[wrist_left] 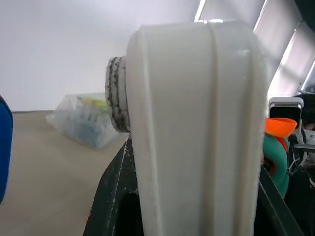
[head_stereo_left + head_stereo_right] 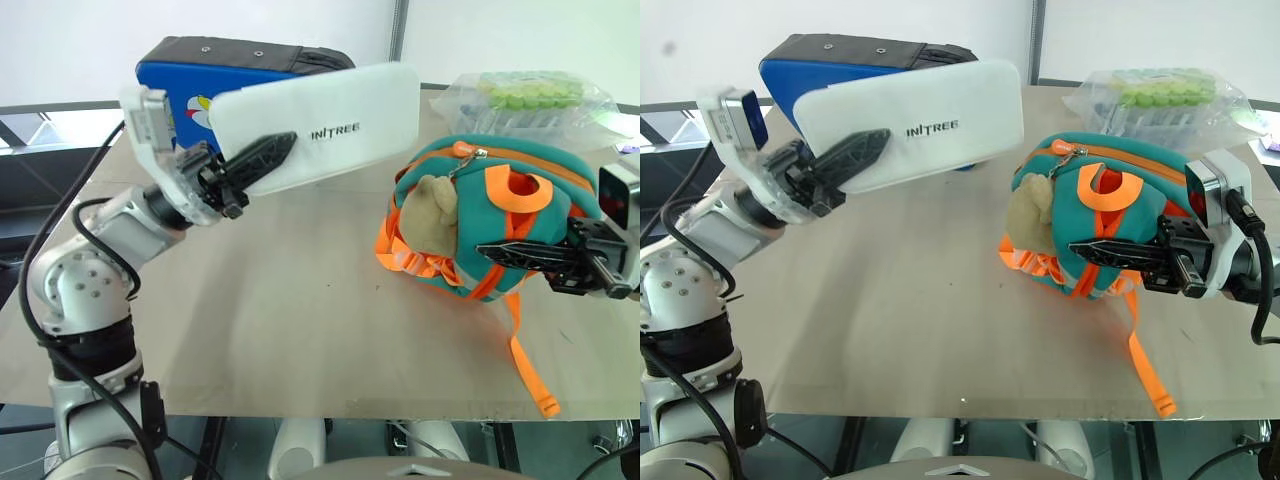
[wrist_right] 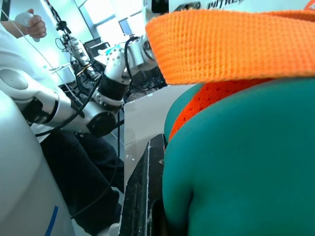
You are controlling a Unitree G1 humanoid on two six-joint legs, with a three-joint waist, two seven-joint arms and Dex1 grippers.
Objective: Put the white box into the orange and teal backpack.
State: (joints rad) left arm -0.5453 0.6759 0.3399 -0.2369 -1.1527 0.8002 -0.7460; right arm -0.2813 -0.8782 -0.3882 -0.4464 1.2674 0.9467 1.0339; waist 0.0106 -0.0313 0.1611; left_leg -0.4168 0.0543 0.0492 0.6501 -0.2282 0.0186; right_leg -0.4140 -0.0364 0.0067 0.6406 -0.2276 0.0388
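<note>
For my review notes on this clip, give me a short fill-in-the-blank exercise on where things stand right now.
1. The left gripper holds the white box ____ the table.
2. The right gripper is shut on the orange and teal ____.
3. The backpack's zipper is ____.
4. Behind the white box stands a ____ padded case.

Missing words: above; backpack; closed; blue
</note>
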